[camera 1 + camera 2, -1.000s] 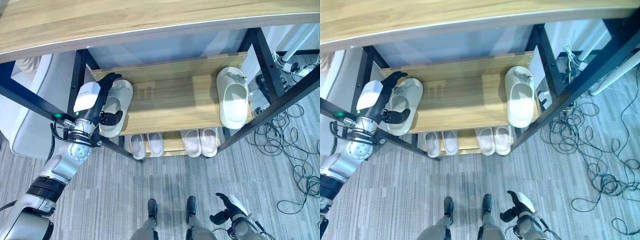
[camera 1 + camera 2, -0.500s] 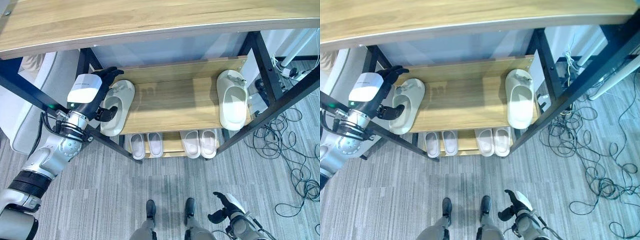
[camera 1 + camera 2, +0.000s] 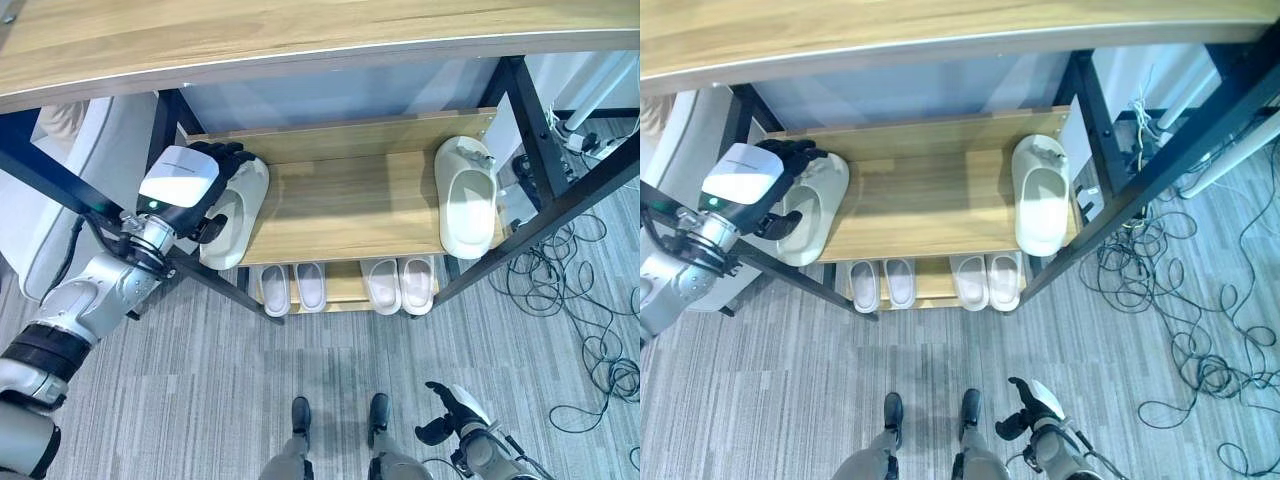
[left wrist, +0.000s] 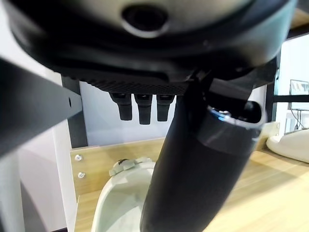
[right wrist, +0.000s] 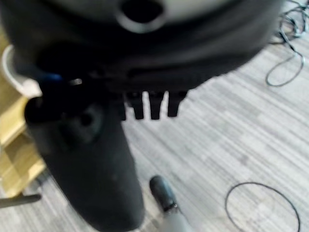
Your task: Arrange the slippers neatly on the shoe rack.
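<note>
- Left eye view: at centre left, the left robot hand [image 3: 205, 185] lies over the toe end of the left slipper [image 3: 235, 205] on the shoe rack's middle shelf [image 3: 350, 205], fingers curled on its rim. The right slipper [image 3: 466, 195] lies at the shelf's right end, well apart.
- Right eye view: two small pairs of slippers [image 3: 930, 283] sit on the lower shelf. The right robot hand [image 3: 1032, 410] hangs at lower centre, fingers loosely relaxed.
- Left wrist view: the slipper's pale toe shows past the thumb.
- Right wrist view: grey floor [image 5: 251, 145] beyond straight fingers.
</note>
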Robot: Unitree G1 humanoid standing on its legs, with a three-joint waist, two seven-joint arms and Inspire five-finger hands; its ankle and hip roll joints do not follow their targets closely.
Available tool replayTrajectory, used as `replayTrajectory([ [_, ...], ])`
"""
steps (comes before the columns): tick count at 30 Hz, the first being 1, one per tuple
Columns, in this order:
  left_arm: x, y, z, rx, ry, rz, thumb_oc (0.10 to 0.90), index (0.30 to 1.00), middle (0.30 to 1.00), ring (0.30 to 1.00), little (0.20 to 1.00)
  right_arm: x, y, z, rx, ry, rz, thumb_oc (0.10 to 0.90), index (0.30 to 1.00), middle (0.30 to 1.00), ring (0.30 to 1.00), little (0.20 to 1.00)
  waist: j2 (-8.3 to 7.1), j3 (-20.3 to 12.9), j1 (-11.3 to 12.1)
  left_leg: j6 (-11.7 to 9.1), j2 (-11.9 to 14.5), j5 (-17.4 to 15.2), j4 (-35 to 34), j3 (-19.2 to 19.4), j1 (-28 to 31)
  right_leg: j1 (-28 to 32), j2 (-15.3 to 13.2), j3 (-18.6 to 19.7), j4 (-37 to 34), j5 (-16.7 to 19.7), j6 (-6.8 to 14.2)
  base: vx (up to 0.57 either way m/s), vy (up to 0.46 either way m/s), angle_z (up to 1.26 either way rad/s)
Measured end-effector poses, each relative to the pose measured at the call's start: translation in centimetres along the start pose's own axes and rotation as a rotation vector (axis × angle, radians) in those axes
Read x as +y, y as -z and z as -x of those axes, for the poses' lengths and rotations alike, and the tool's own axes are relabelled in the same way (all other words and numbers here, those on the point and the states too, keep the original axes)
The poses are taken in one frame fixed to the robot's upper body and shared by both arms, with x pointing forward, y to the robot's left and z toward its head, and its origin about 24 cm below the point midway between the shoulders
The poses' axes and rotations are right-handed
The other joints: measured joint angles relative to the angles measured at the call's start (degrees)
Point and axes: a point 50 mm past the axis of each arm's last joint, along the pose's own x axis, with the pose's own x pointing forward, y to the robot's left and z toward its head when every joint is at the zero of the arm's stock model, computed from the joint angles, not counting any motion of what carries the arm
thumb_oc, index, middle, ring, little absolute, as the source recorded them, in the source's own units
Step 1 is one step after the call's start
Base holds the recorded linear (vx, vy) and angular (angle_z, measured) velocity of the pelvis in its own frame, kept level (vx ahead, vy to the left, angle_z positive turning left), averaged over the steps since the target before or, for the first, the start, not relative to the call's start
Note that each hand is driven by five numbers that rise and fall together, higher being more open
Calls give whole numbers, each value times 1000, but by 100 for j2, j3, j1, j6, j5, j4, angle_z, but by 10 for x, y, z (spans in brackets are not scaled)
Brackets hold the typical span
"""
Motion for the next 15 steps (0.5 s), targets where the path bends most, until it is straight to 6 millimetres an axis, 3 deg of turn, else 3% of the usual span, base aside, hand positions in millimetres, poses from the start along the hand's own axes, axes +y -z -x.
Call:
replayTrajectory([
  [15, -12, 7, -2, 16, 78, -70, 800, 900, 900, 900, 900, -2, -5, -2, -10, -13, -17, 800, 900, 900, 900, 900, -14, -8, -58, -17, 3, 13, 7, 40, -173, -195, 34, 57, 1, 32, -42, 0, 0, 0],
])
